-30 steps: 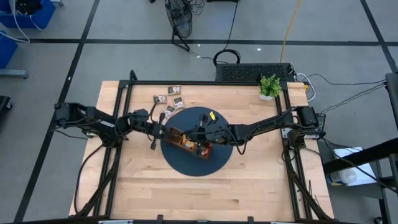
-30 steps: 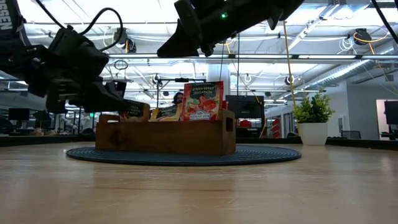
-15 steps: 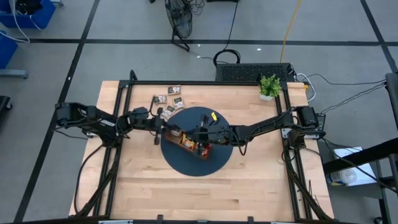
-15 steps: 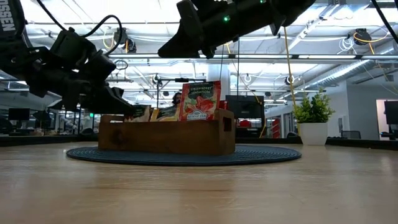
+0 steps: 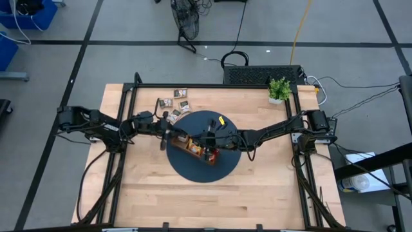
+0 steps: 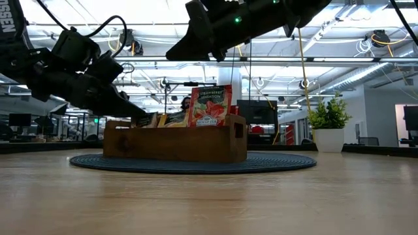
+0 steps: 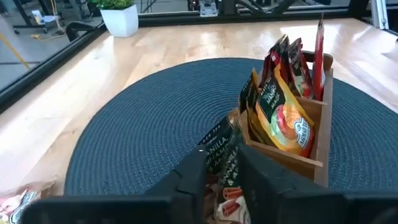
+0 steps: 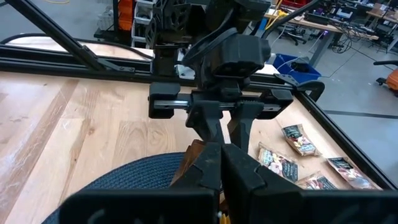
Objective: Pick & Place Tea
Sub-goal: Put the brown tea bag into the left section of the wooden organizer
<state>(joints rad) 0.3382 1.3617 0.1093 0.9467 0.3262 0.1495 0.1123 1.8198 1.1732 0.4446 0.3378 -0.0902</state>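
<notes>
From above, on the round dark mat [image 5: 199, 164], the wooden tray [image 5: 193, 148] sits between both arms, loose sachets [image 5: 174, 102] lying beyond it. At table height, a red sachet [image 6: 210, 106] stands tallest in the tray. Past the left gripper [image 7: 222, 168], its fingers open around a dark brown sachet [image 7: 225, 163] at the tray's end. The right gripper [image 8: 222, 163] shows fingers pressed together, empty.

Both arms reach in toward the middle of the table from opposite sides, stretched low and nearly level. The left gripper [image 5: 168, 134] points right and tilts downward, its fingers [image 7: 191, 175] opening around a dark tea sachet [image 7: 225, 163]. The right gripper [image 5: 207, 143] faces it, fingers [image 8: 209, 163] pressed together, just beside the left one.
</notes>
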